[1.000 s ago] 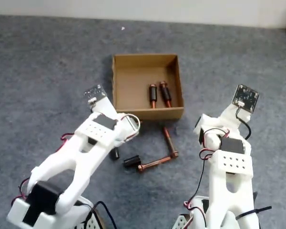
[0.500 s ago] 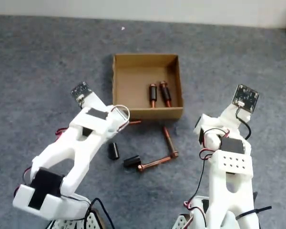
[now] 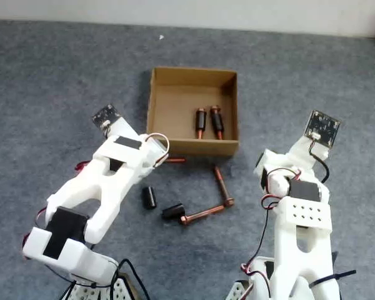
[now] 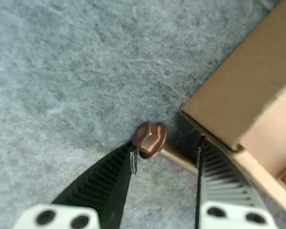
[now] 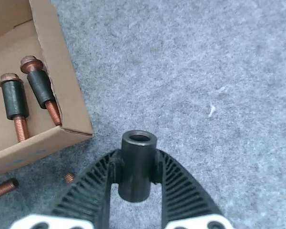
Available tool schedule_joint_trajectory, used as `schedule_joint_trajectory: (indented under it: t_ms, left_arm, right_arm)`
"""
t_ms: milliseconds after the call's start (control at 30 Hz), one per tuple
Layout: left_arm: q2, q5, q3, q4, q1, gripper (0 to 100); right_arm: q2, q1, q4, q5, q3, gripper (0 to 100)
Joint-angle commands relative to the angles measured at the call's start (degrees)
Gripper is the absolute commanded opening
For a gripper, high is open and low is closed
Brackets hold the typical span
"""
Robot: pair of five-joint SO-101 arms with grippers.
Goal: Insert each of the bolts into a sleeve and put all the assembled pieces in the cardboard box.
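The left gripper [image 4: 166, 149] sits low by a corner of the cardboard box [image 3: 194, 148], jaws partly open on either side of a bolt [image 4: 150, 137] lying there. I think it means to pick it up. The right gripper [image 5: 137, 160] squeezes a sleeve [image 5: 136, 183] upright, hole up — ready for that bolt.

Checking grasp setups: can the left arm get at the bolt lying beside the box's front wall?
Probably yes. The left gripper is open with a finger on each side of the bolt. The cardboard box wall sits close beside one finger, the only crowding.
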Motion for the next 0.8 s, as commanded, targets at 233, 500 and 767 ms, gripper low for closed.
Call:
schedule_joint_trajectory:
  t_ms: [233,500,767]
  left_arm:
    - [0.13,0.62,-6.02,8.97,-4.88,17]
    - [-0.40,0.44,-8.22,9.85,-4.62,10]
    - [-0.40,0.44,-19.82,28.84,-0.22,38]
  right_arm:
    - [-1.36,0.48,-1.54,-0.09,-0.48,0.6]
    - [-1.36,0.48,-1.54,-0.09,-0.48,0.6]
    - [-1.36,0.57,-1.54,-0.09,-0.66,0.6]
